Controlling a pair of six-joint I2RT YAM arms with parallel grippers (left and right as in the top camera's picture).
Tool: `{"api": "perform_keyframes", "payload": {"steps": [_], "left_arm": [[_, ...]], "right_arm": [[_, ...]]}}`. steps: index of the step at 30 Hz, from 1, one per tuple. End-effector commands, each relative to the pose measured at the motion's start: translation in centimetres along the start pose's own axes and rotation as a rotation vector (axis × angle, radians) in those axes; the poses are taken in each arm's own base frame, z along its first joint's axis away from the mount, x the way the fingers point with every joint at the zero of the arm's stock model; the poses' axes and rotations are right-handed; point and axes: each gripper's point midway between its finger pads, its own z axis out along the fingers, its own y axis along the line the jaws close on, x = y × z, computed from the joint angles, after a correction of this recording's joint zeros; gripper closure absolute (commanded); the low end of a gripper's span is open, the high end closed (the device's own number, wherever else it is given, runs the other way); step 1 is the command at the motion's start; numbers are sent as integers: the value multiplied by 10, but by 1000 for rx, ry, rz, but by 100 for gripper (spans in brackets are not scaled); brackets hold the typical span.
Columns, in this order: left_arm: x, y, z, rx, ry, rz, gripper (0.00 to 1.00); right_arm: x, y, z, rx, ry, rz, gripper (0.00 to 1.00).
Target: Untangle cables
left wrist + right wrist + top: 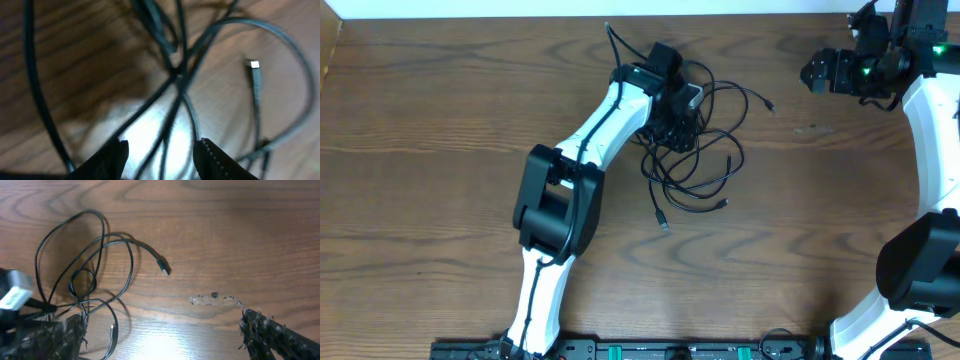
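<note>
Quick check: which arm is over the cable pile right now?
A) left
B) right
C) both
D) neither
A. The overhead view shows the left gripper on top of the cables, its fingers spread with strands running between them. The right gripper sits off near the table's far corner, apart from the pile.

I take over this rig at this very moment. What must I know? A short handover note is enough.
Left gripper: open, low over the tangle; several strands pass between its fingers and none is clamped.
Right gripper: open and empty, above the bare table, off to one side of the tangle.
Cables: one heap of crossing loops mid-table, with a plug end lying free.
Done: no cable separated yet.
Left: all of the untangling.
</note>
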Motion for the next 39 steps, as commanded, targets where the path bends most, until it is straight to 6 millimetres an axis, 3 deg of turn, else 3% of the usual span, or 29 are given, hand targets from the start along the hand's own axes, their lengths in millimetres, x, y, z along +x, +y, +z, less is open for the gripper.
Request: {"api": "perform_keyframes", "payload": {"steps": [1, 4, 5, 6, 9, 11, 13, 20, 27, 31, 33, 39], "left_arm": [[10, 18, 20, -77, 50, 5, 54], [12, 20, 22, -83, 56, 3, 61], [12, 20, 22, -83, 57, 3, 65], [12, 18, 23, -82, 58, 6, 76], [12, 17, 23, -82, 56, -24, 87], [9, 16, 19, -83, 47, -35, 91], [2, 11, 2, -84, 30, -31, 92], [-37, -36, -121, -80, -222, -51, 92], [-46, -87, -252, -44, -542, -39, 92], [-52, -102, -295, -37, -679, 4, 92], [-56, -100, -310, -53, -730, 2, 92], [-56, -62, -371, -217, -911, -99, 92]], "right_arm": [[-5, 9, -10, -12, -29, -28, 4], [-6, 9, -10, -12, -34, -30, 4], [-7, 9, -10, -12, -36, -31, 3], [-7, 9, -10, -12, -39, -31, 3], [-8, 9, -10, -12, -43, -33, 3], [-9, 9, -10, -12, -44, -33, 2], [-8, 10, -10, -12, -43, -34, 2], [-7, 19, -10, -60, -37, -36, 2], [-7, 44, -9, -150, -39, -62, 2], [-7, 61, -6, -178, -39, -92, 2], [-7, 66, -5, -186, -40, -102, 2], [-4, 80, -3, -204, -32, -127, 3]]}}
